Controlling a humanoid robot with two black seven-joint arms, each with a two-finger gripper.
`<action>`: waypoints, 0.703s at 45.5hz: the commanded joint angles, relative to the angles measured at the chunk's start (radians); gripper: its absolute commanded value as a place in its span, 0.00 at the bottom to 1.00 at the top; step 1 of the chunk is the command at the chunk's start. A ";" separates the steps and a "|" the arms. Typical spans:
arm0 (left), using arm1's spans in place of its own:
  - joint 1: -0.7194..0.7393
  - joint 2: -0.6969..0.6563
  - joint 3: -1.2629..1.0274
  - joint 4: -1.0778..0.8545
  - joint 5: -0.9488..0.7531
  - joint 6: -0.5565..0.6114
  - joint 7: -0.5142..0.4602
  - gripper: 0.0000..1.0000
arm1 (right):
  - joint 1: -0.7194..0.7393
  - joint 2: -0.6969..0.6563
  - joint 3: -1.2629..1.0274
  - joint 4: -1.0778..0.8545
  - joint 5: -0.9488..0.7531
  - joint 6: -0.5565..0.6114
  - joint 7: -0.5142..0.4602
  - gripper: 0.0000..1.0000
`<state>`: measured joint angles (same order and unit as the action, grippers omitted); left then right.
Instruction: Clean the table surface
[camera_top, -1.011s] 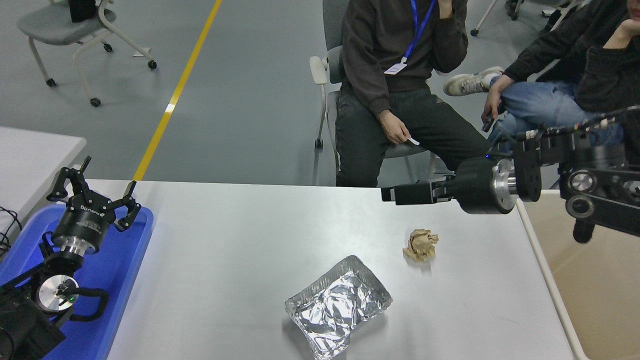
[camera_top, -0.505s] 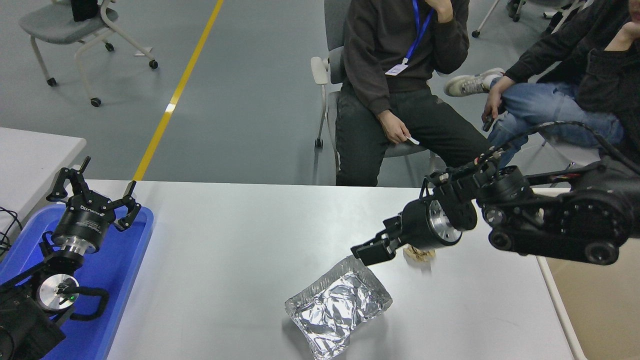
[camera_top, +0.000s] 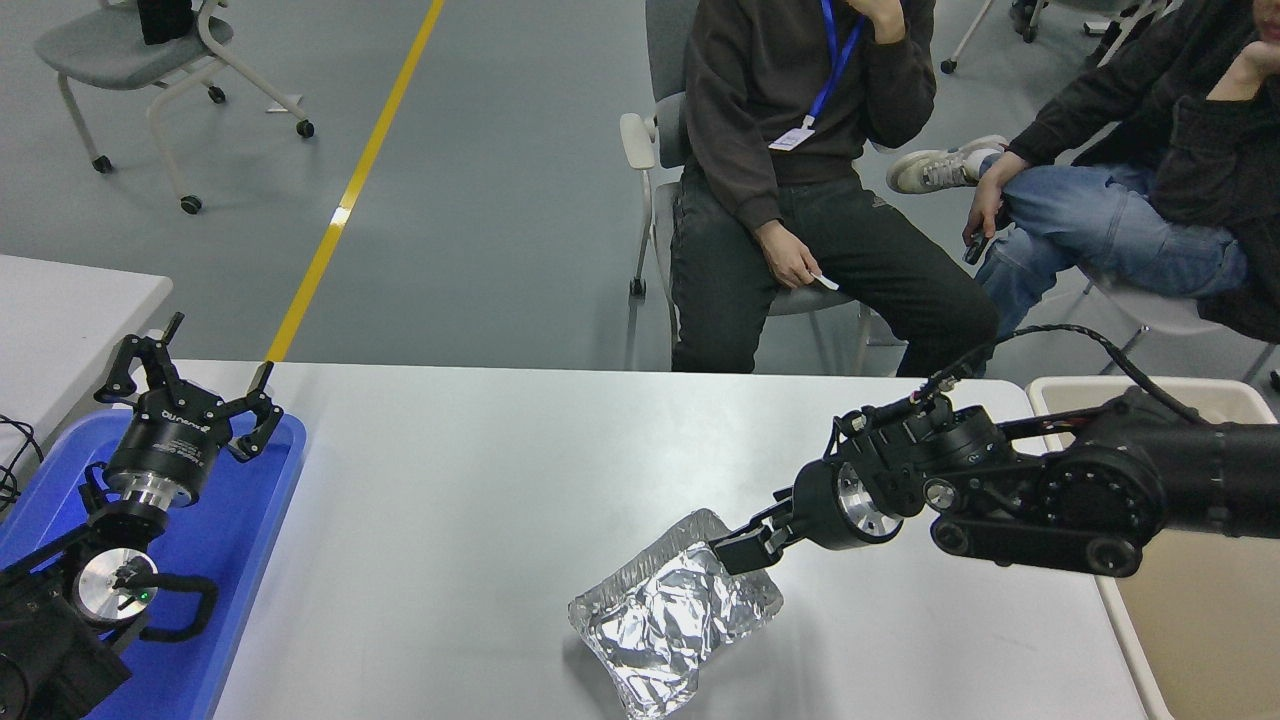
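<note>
Near the tabletop's (camera_top: 480, 470) right side, we see our right gripper (camera_top: 738, 548) at the foil tray's (camera_top: 672, 612) far rim; we cannot tell how its fingers stand. Our left gripper (camera_top: 190, 385) hangs over the blue tray (camera_top: 235, 560), fingers wide.

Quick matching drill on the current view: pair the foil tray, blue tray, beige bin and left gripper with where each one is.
Things:
1. foil tray
2. blue tray
3. beige bin
4. left gripper

Places:
A. beside the table's right edge
B. on the table surface, at the right gripper's tips
C. parked above the table's left end
D. at the table's left end

Pairs: 1-B, 2-D, 3-A, 4-C
</note>
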<state>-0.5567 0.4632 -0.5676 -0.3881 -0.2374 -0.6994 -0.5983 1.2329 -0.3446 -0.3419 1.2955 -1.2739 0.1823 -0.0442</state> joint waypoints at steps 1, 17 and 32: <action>0.001 0.000 0.000 0.000 0.000 0.000 0.000 1.00 | -0.062 0.071 0.000 -0.070 -0.002 -0.020 -0.005 1.00; 0.000 0.000 0.000 0.000 0.000 0.000 0.000 1.00 | -0.101 0.164 -0.020 -0.192 -0.002 -0.030 -0.006 1.00; 0.000 0.000 0.000 0.000 0.000 0.000 0.000 1.00 | -0.119 0.165 -0.026 -0.257 -0.002 -0.070 -0.005 0.95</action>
<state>-0.5566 0.4632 -0.5676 -0.3881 -0.2376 -0.6995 -0.5982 1.1290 -0.1904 -0.3630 1.0878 -1.2766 0.1412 -0.0499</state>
